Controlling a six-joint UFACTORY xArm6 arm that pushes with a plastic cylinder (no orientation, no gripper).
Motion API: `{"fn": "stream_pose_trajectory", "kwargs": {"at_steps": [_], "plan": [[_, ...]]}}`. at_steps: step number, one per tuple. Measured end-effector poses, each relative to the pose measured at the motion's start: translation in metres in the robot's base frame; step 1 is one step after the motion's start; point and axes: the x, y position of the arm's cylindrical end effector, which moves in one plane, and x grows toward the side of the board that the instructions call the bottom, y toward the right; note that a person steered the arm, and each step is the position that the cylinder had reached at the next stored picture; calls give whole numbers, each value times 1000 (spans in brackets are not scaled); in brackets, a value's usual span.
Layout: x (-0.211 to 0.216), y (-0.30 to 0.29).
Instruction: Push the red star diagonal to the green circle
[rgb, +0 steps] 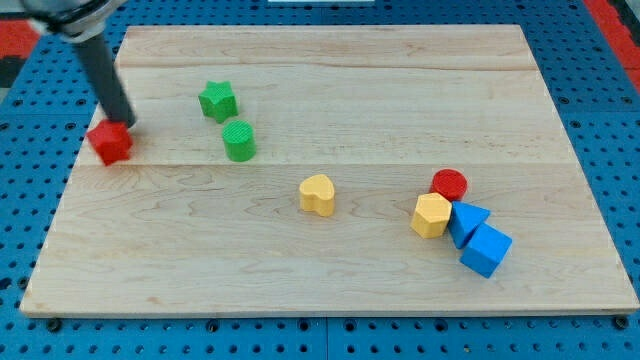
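Wooden board (330, 60), pale, on blue perforated base (600, 60). Red star (110, 142): near board's left edge, shape blurred, likely star. My tip (124, 124): touching red star's upper right; rod only, no pincer on this arm, so no open or closed state to tell. Green circle (239, 140): right of red star, well apart. Green star (217, 101): just above green circle. Yellow heart (318, 194): centre. Cluster at lower right: red circle (449, 184), yellow hexagon (431, 215), blue triangle (468, 221), blue cube (487, 250).
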Motion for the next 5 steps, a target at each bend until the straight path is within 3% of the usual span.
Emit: {"fn": "stream_pose_trajectory", "kwargs": {"at_steps": [1,3,5], "plan": [[11,-3],[-47,-7],[-29,-35]]}}
